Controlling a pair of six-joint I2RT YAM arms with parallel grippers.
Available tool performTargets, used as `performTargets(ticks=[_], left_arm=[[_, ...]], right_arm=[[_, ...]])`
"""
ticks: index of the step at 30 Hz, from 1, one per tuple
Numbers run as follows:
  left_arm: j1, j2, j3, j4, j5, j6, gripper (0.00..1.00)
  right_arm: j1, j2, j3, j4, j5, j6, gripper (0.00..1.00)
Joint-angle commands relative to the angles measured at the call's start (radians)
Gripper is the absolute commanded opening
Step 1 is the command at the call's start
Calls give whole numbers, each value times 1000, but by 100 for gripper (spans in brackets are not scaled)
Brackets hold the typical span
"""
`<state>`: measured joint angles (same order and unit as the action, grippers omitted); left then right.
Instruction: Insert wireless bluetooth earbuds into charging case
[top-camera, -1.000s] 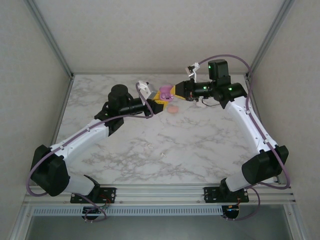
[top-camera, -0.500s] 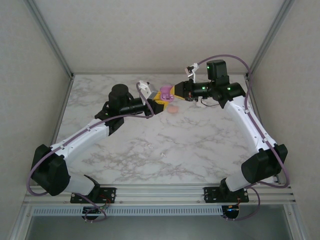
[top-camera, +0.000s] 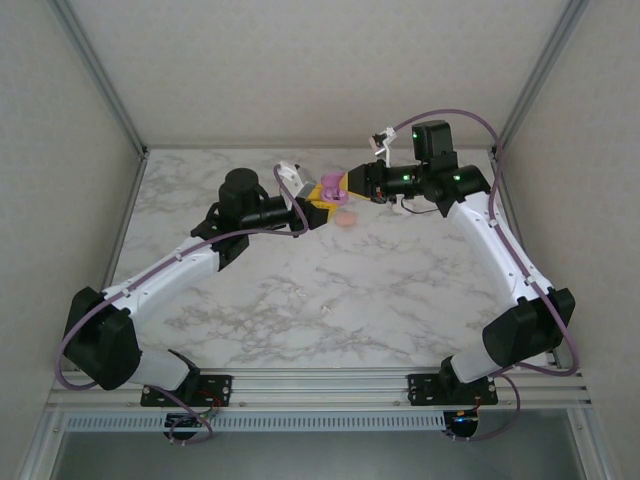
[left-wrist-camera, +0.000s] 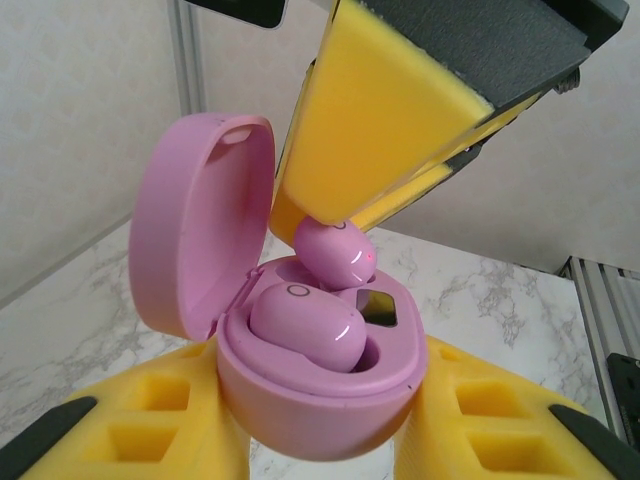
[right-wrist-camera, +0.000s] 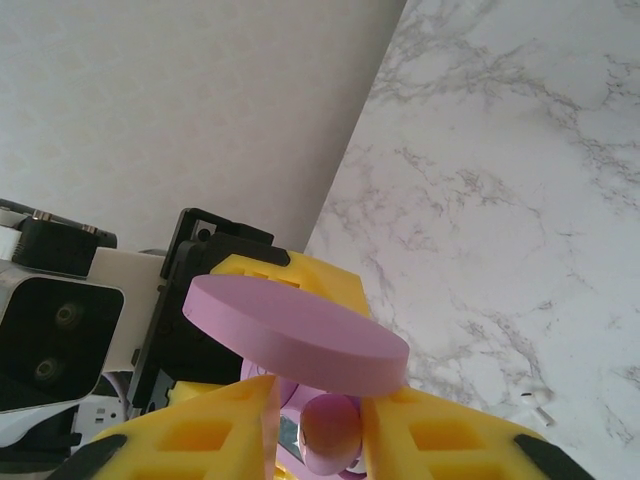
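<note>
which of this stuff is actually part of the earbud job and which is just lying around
In the job: purple charging case, lid open, held by the left gripper; earbud seated in it; second earbud at the tip of the right gripper.
Lying about: peach item on the table; small white scrap.

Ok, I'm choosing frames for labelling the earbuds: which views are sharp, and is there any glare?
Left wrist: the purple case, the seated earbud and the upper earbud are sharp, with small glossy highlights; top external: soft, even light, but the case is tiny; right wrist: the lid is crisp edge-on, the upper earbud low in frame.
</note>
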<state>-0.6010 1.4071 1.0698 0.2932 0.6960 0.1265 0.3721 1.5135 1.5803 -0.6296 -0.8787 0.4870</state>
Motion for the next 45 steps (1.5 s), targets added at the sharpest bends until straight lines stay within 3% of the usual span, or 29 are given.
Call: performTargets(ticks=[1,15,27,34,45], left_arm=[[-11,-8,32,64,25,-19,22],[-11,-11,28,45,7,-4,21],[-13,-19,32,-18,-20,50,21],[-19,-28,37,-37,-18,64,21],[-22,-30,47,-22,-36,62,21]], right_arm=[[9,-2,17,-43,51,-17,29],[8,-46,49,-62,107,-12,39],[2,-102,41,42,275,102,46],[1,-2,113,63,230,182,50],[10,76,180,-106,160,92,55]])
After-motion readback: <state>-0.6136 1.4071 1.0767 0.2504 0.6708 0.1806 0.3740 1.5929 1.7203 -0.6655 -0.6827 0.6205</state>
